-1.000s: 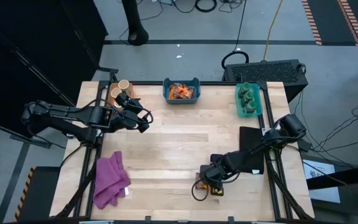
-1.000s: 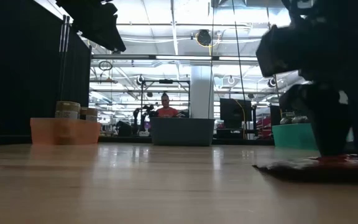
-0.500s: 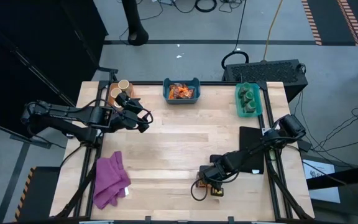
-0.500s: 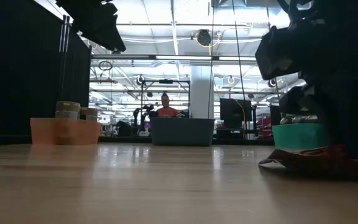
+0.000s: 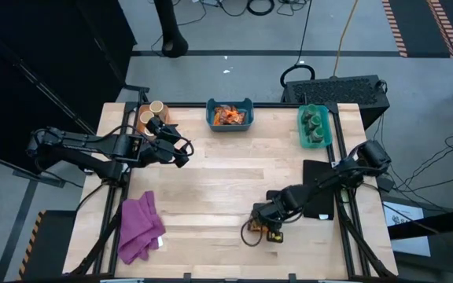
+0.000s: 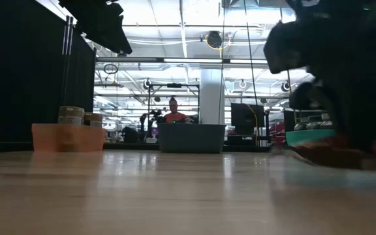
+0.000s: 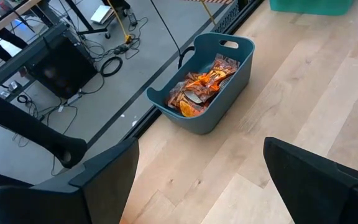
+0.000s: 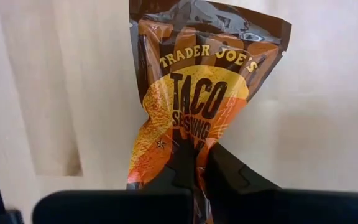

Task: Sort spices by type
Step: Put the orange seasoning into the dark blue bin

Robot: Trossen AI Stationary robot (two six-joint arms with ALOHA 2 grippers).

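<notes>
1. The right tool point(image 8: 194, 163) has its two dark fingers pressed together on the lower edge of a flat taco seasoning packet point(image 8: 194, 93). The glossy orange-and-dark film is crinkled and bunched where the fingers pinch it.
2. In the high view that packet point(image 5: 270, 235) lies near the front edge of the pale wood-plank surface point(image 5: 226, 185), well in front of the blue bin point(image 5: 230, 115). The right tool point(image 5: 263, 224) sits low over it.
3. The blue bin is a smooth plastic tub with a rounded rim and a handle slot. It holds a heap of similar shiny orange packets point(image 7: 199, 91).
4. The left tool point(image 5: 181, 150) hangs with its fingers spread wide and nothing between them, just beside the orange bin point(image 5: 147, 115) and to the left of the blue bin.
5. The orange bin holds tan jars point(image 5: 152, 112), cylindrical with cream tops.
6. The teal bin point(image 5: 314, 126), to the right of the blue bin, holds dark-green round jars point(image 5: 314, 123).
7. A rumpled purple cloth point(image 5: 139, 226) lies at the front left, well away from the blue bin.
</notes>
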